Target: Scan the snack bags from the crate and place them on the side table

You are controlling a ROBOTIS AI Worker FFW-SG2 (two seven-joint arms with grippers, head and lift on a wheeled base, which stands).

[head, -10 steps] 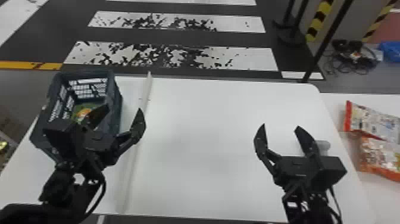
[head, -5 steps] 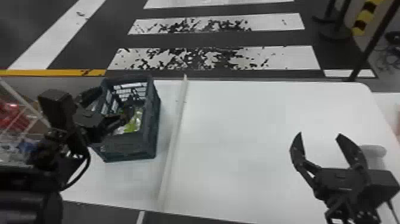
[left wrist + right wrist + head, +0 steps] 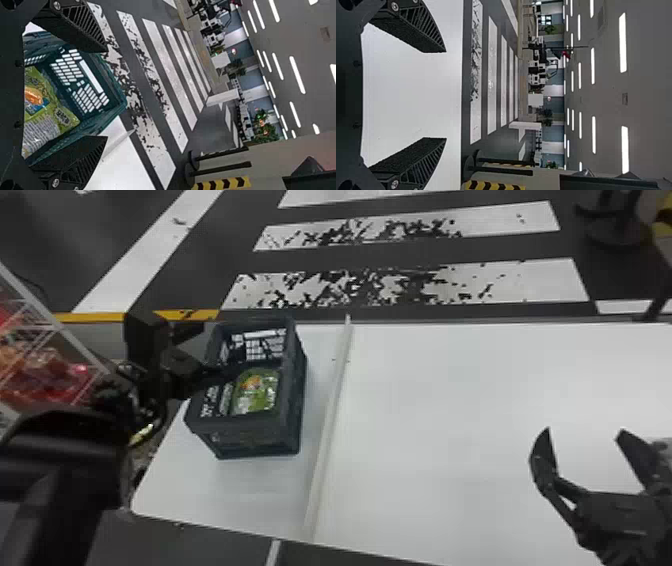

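Far left, red packs [image 3: 47,375] behind pale bars; next comes the left hand [image 3: 212,352], right up at the crate [image 3: 255,437], its fingers spread apart; in that crate, there's the green bag [image 3: 256,392]; crate's on the white table [image 3: 450,415], a pale strip [image 3: 330,415] beside it; and far right, the right hand [image 3: 585,430], fingers wide apart too.

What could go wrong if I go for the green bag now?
The open left claw is close to the crate, so a finger might catch its wall on the way in. The crate stands near the table's left edge, so a knock could push it off. The green bag lies inside, close to a wall, which may hamper a grip.
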